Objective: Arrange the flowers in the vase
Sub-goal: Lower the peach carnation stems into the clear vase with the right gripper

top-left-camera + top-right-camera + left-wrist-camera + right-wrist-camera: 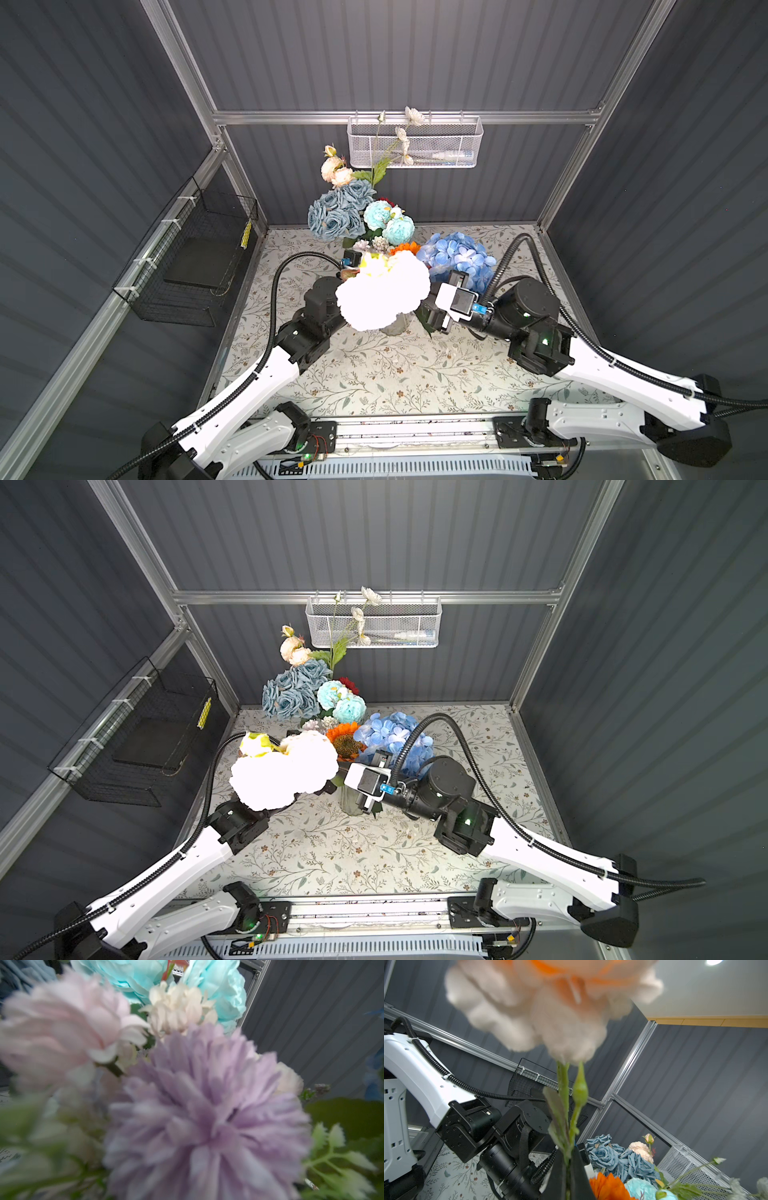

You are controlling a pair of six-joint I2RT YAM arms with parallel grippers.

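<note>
We're on the insert step for the big cream bloom (382,291). The right gripper (568,1169) is pinched tight on its green stem (563,1088), low down, with the head standing above the claw. In the top left view that head sits right over the glass vase (351,804) and hides the mouth, so we can't tell whether the stem end is in the neck yet. The other flowers look seated in the vase: dusty-blue roses (336,212), aqua puffs (388,222), orange head (347,739), and blue hydrangea (457,257) leaning out on the right. The left gripper is buried in the bunch and hidden in the top views. Its jaws are spread full wide, and its wrist view shows only a lilac puff (207,1115) up close, with nothing visibly gripped. Next move, we reckon: steer the stem tip into a gap at the neck, push straight down, and let go only once it's seated. The neck is crowded, so we need to watch for a neighbour getting levered out or the vase tipping. The left arm could part the heads.
</note>
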